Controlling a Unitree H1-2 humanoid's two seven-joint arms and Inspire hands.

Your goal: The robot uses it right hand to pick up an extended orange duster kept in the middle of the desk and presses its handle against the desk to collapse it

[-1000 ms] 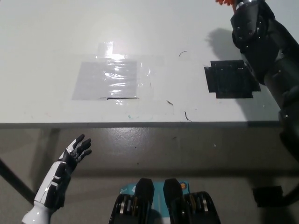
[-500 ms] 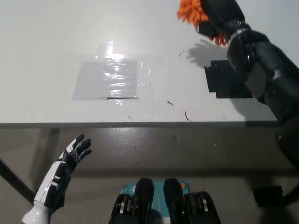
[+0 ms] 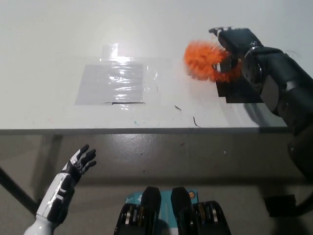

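Orange fluffy duster (image 3: pixel 203 60) gripped in black right hand (image 3: pixel 234 45), glossy white desk (image 3: pixel 58 58)

Fluffy orange duster (image 3: pixel 203 61); smooth matt desk (image 3: pixel 58 58)

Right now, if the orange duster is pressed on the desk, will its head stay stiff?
Probably not: the duster head looks fluffy, so it would likely squash. It seems light, held above the desk by the right hand alone.

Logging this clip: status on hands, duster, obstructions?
Right hand shut on orange duster, above the desk by black patch. Left hand open, idle below desk edge. Nothing obstructing.
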